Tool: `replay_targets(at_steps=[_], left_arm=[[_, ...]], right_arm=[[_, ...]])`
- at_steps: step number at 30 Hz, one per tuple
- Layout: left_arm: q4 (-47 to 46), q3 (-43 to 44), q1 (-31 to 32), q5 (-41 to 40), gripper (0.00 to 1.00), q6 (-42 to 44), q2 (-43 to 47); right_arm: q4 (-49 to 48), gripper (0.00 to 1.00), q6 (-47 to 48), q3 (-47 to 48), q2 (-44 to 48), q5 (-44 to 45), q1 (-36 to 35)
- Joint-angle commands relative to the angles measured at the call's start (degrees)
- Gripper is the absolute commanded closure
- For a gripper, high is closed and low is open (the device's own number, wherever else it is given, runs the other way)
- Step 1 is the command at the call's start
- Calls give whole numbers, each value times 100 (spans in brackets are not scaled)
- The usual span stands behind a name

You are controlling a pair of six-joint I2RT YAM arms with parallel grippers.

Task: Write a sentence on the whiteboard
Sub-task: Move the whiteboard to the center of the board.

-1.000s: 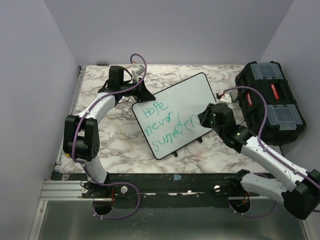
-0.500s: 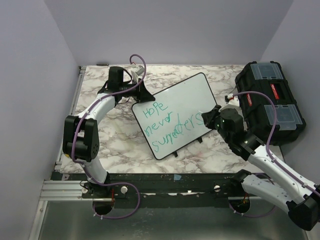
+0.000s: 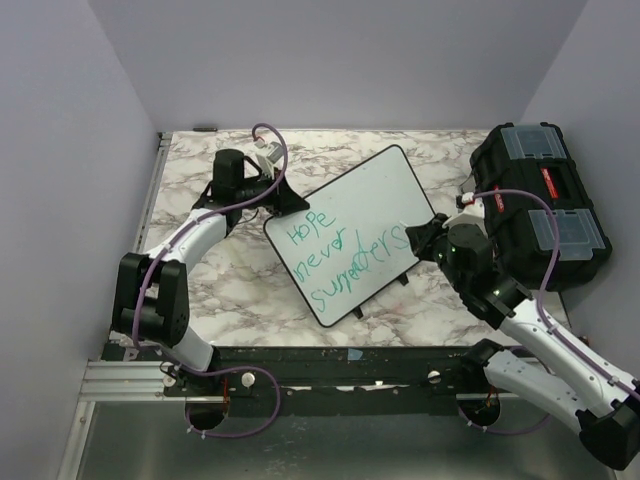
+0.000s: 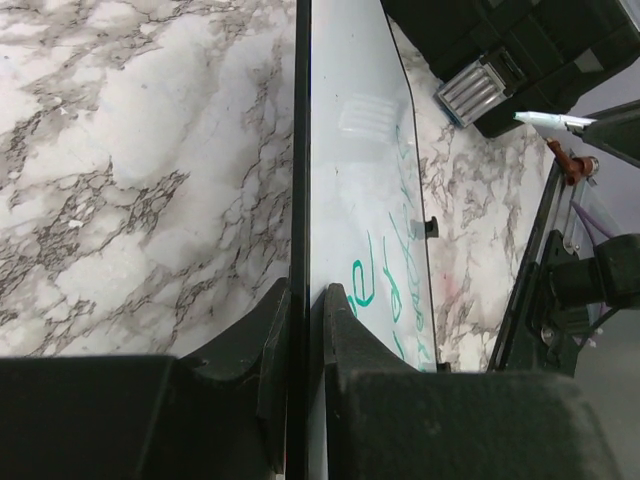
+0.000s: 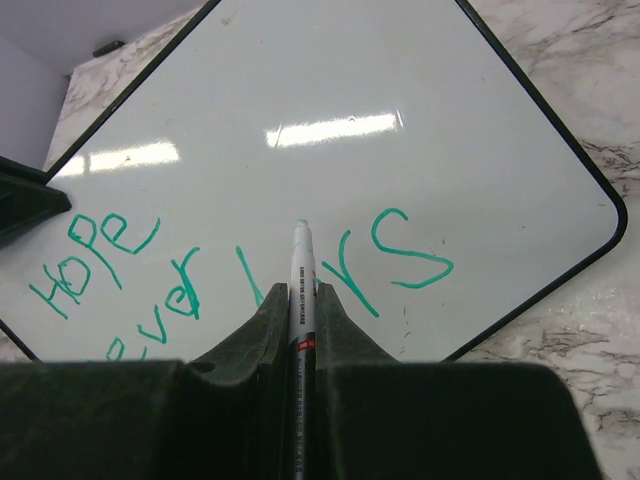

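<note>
The whiteboard (image 3: 375, 195) is held tilted and turned diagonally over the marble table. The green sentence (image 3: 335, 252) on it reads about "Hope never surrenders" in three lines. My left gripper (image 3: 274, 203) is shut on the board's left edge; the left wrist view shows its jaws (image 4: 308, 300) clamped on the black frame, with the board (image 4: 350, 170) and green letters (image 4: 395, 280) beyond. My right gripper (image 3: 422, 236) is shut on a white marker (image 5: 301, 270) at the board's right edge. Its tip points at the board (image 5: 330, 90) near the final "rs" (image 5: 400, 260).
A black toolbox (image 3: 540, 205) with clear lid compartments stands at the right, close behind my right arm; it also shows in the left wrist view (image 4: 520, 50). Purple-grey walls enclose the table on three sides. Marble surface (image 3: 235, 275) lies left of and in front of the board.
My right gripper drew back to the right off the last word, uncovering the final "s". My left arm shifted nearer and the board's left corner moved slightly with it.
</note>
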State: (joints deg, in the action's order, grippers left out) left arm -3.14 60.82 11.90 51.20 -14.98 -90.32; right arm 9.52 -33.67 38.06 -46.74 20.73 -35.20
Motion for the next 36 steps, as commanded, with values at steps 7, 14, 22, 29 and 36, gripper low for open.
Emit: replay_targets(at_steps=[7,14,22,29,36], left_arm=[[-553,-713,1120,-1445,100,-263,197],[-1670,-1391,1614,-2155,100,-1309,341],[-1884,-1328,1983,-2288,100,-1293,183],[-1664,-1241,1983,-2381,96,-967,273],[-1318,-1040,1982,-2505,86,-796,334]], right_arm=[[71,99,-17,-218,481,422,-12],[233,99,52,-250,706,615,-13],[262,99,79,-247,737,691,-13],[201,99,79,-247,592,677,-13],[112,99,85,-272,509,675,-13]])
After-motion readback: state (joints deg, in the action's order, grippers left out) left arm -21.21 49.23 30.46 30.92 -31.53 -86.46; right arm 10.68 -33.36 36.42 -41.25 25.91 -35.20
